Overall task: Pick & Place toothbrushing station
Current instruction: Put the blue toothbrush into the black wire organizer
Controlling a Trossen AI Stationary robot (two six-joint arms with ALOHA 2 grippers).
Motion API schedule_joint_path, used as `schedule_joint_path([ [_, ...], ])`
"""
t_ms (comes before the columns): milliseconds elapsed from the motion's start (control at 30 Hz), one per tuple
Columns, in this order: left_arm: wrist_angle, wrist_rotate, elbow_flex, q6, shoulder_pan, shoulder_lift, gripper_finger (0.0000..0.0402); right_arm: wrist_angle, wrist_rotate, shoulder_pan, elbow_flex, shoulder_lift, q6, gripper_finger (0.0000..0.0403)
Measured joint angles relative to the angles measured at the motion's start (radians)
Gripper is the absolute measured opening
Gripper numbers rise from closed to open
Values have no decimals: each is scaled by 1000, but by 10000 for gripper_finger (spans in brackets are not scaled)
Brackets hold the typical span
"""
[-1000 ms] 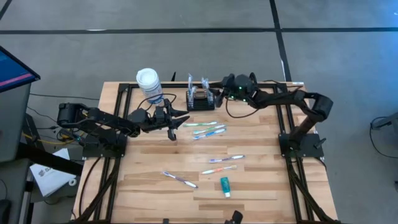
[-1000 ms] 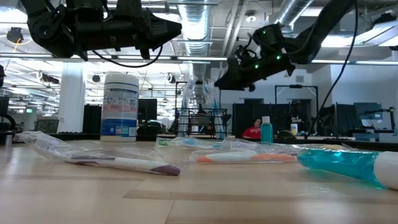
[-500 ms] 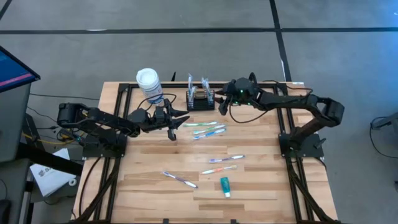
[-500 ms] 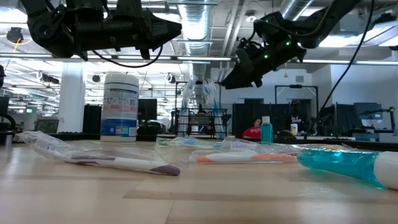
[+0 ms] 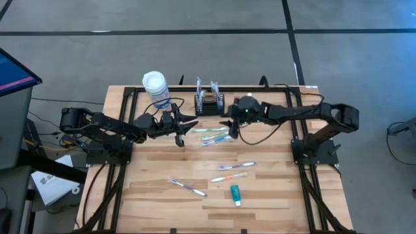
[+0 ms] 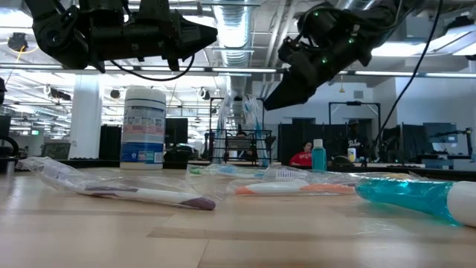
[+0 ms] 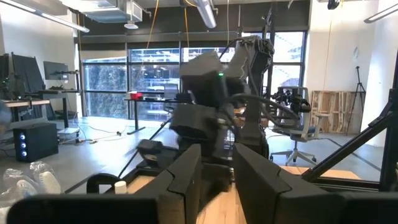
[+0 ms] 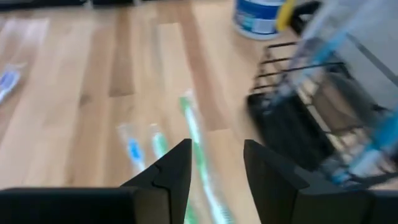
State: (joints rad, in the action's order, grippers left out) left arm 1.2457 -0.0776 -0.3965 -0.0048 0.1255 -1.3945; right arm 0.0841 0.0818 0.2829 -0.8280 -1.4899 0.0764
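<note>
Right claw (image 5: 225, 123) swings off the wire-mesh basket (image 5: 209, 103) toward the wrapped toothbrushes (image 5: 214, 134) mid-bench — fingers parted, empty; left claw (image 5: 193, 125) waits, also parted.

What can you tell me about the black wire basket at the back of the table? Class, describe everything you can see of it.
The basket is small, rectangular and made of black wire mesh, so you can see through its sides. It stands upright on the wooden table near the far edge, beside the white-lidded canister. Two wrapped toothbrushes stand up in it. Neither gripper touches it; the right gripper hangs just in front of it, open and empty.
</note>
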Motion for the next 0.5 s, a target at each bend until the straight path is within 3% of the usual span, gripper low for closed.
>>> schedule_joint_path([
  [500, 0, 0, 0, 0, 0, 0, 88, -44, -1, -113, 0, -5, 12, 120],
])
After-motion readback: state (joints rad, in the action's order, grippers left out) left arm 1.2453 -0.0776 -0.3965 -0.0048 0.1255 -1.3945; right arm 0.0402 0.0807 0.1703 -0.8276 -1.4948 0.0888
